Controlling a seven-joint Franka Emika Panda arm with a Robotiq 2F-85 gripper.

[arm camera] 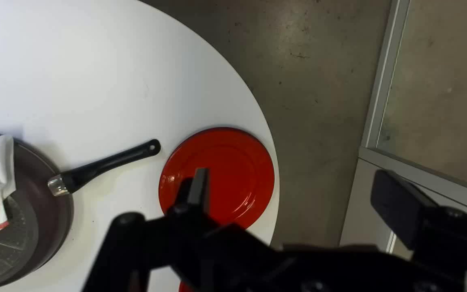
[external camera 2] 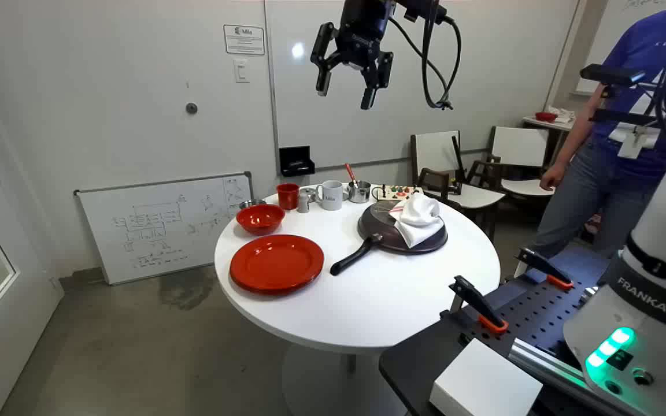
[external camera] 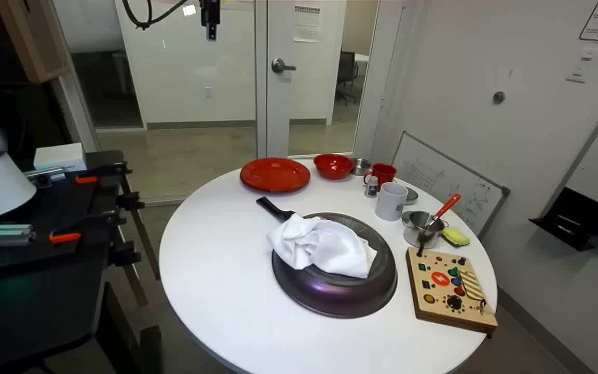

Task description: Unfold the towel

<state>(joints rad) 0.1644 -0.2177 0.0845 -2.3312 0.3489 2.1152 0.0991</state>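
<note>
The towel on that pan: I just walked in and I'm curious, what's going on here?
Nothing has hold of the white towel: it lies crumpled on the upturned pan. The robot is meant to unfold it, but its pincer hangs open and empty, high up and away from it. A person stands nearby.

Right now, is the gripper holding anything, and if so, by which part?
Nothing is held: the gripper hangs open, and the towel lies bunched on the pan.
</note>
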